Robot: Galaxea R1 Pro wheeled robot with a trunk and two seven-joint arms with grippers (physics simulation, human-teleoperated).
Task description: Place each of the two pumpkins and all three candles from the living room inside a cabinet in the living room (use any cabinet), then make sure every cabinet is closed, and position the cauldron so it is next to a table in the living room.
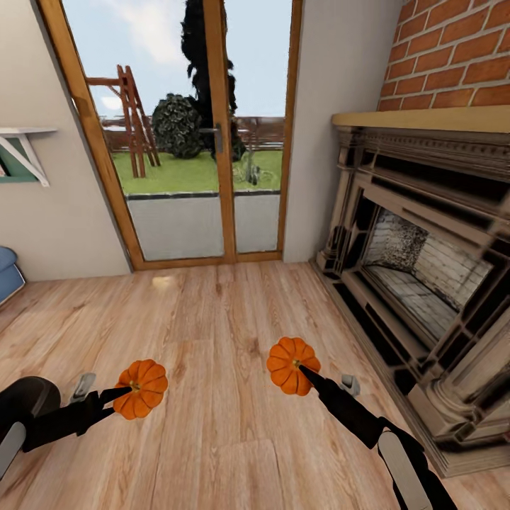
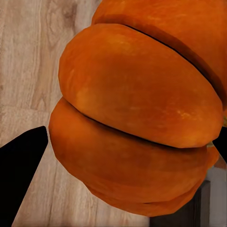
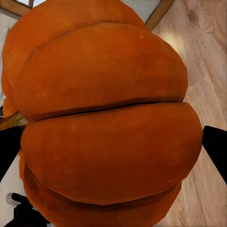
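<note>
- Both pumpkins are in hand, carried above the wooden floor (image 1: pixel 212 439); stowing them in a cabinet is not yet done.
- Left tool (image 1: pixel 124 392) is clamped on the left pumpkin (image 1: pixel 141 388), its arm reaching forward and low.
- Right tool (image 1: pixel 306 374) grips the right pumpkin (image 1: pixel 292 365), forearm angled inward beside the fireplace (image 1: pixel 418 269).
- The glass patio door (image 1: pixel 205 142) lies ahead.

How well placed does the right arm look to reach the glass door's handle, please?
Probably not well: its jaws are shut on a ribbed orange pumpkin, and the grey lever handle sits well beyond it across bare wooden floor.
</note>
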